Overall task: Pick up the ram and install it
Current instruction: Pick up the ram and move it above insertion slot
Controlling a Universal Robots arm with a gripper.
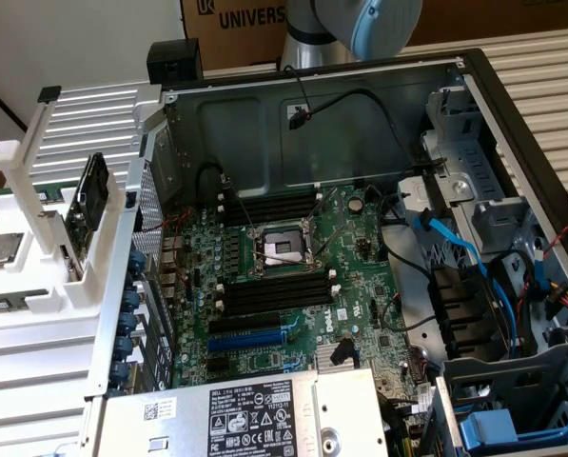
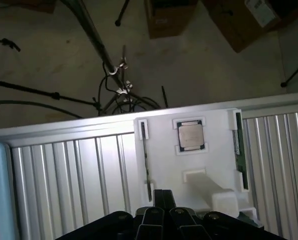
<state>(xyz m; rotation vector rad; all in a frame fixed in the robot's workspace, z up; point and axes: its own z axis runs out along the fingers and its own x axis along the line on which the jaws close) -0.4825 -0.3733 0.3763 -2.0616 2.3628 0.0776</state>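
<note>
White plastic forms the holder [image 2: 208, 125] that carries the ram [image 2: 240, 150]. The stick stands on edge in a slot along one side of the holder, near the processor chip [image 2: 190, 135] seated in its own recess. The holder rests on the ribbed metal tabletop [image 2: 79, 175], to the exterior view's left of the open computer case [image 1: 474, 86]. The gripper [image 2: 163, 196] is over the holder's near edge, fingers pressed together, pinching nothing, apart from the ram.
</note>
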